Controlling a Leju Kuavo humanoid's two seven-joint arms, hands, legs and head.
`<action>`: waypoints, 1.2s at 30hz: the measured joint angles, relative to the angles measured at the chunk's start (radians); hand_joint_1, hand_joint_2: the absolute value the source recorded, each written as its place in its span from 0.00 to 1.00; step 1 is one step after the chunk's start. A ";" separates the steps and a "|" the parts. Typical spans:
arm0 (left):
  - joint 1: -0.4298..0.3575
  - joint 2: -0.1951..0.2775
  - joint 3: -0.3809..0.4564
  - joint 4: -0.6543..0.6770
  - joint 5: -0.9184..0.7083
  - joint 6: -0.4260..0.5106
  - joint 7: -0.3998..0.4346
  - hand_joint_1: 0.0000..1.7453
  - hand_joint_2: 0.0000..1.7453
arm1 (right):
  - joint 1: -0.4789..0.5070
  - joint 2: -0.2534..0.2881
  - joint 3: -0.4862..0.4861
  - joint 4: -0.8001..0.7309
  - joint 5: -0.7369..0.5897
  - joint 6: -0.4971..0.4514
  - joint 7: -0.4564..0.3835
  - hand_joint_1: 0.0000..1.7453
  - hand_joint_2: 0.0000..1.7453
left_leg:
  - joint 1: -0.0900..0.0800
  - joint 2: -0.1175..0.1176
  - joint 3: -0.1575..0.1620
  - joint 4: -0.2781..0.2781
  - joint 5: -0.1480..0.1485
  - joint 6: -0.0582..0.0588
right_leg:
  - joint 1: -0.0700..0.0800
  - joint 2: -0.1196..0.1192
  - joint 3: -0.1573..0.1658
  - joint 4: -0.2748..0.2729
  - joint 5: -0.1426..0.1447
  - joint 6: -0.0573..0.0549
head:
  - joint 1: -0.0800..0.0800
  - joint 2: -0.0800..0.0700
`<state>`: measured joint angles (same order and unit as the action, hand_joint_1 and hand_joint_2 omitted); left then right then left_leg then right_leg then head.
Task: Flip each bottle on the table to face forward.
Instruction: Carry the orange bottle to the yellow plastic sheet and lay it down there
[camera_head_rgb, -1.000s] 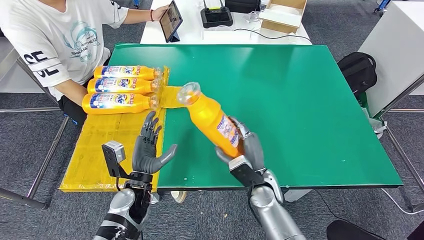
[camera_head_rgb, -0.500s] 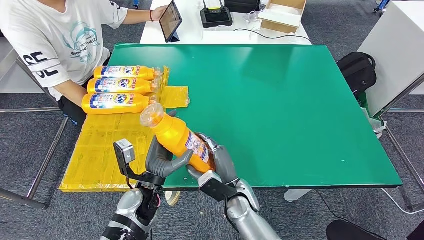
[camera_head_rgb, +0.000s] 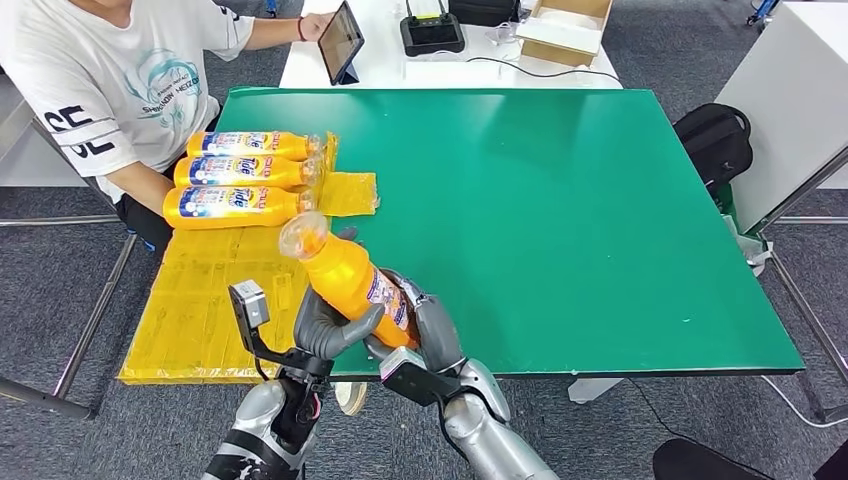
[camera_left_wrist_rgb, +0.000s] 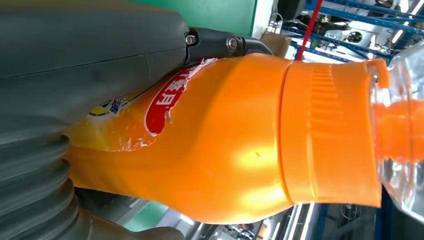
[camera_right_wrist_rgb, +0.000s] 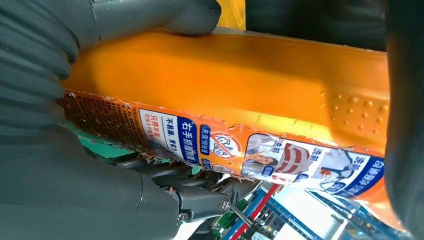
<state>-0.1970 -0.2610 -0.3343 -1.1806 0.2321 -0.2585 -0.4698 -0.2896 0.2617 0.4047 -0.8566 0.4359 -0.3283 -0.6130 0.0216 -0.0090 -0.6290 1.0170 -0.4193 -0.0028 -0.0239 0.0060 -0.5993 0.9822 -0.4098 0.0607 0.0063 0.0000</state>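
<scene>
The right hand (camera_head_rgb: 425, 330) is wrapped around the lower body of an orange bottle (camera_head_rgb: 352, 278), fingers closed over its torn label. The left hand (camera_head_rgb: 325, 325) meets the same bottle from the other side, its thumb hooked across the bottle's middle, so both hands grip it together. The bottle tilts away from the hands, clear cap (camera_head_rgb: 301, 233) up and toward the robot's left, lifted off the surface. In the left wrist view the bottle (camera_left_wrist_rgb: 240, 140) presses against the left hand (camera_left_wrist_rgb: 75, 100), and in the right wrist view the label (camera_right_wrist_rgb: 260, 150) runs along the right hand (camera_right_wrist_rgb: 60, 165).

Both hands sit right at the near edge of the green table (camera_head_rgb: 600, 220), where its left edge meets a yellow mat (camera_head_rgb: 200, 300). Beyond the left hand, three more bottles (camera_head_rgb: 238, 172) lie side by side on the mat, caps toward the table, with a seated person (camera_head_rgb: 110, 90) just behind them. To the right of the right hand the green surface runs open to its far and right edges.
</scene>
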 joint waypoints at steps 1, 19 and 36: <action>0.000 0.001 0.000 0.002 0.000 0.000 0.000 0.00 1.00 | -0.002 0.000 0.002 0.007 0.001 -0.001 0.000 1.00 1.00 | 0.000 0.000 0.000 0.000 0.000 0.000 | 0.000 0.000 0.000 0.000 0.000 0.000 | 0.000 0.000; 0.001 0.008 0.004 0.022 0.009 0.000 0.002 1.00 1.00 | -0.023 0.000 0.023 0.059 0.004 0.000 0.002 1.00 1.00 | 0.000 0.000 0.000 0.000 0.000 0.000 | 0.000 0.000 0.000 0.000 0.000 0.000 | 0.000 0.000; 0.001 0.008 0.013 0.022 0.021 0.005 0.001 1.00 1.00 | -0.028 0.000 0.031 0.072 0.000 0.002 0.008 0.74 0.75 | 0.000 0.000 0.000 0.000 0.000 0.000 | 0.000 0.000 0.000 0.000 0.000 0.000 | 0.000 0.000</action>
<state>-0.1963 -0.2533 -0.3209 -1.1585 0.2536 -0.2536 -0.4688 -0.3176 0.2612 0.4358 -0.7847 0.4355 -0.3258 -0.6049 0.0215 -0.0088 -0.6291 1.0170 -0.4193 -0.0028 -0.0240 0.0060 -0.5997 0.9821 -0.4098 0.0607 0.0062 0.0000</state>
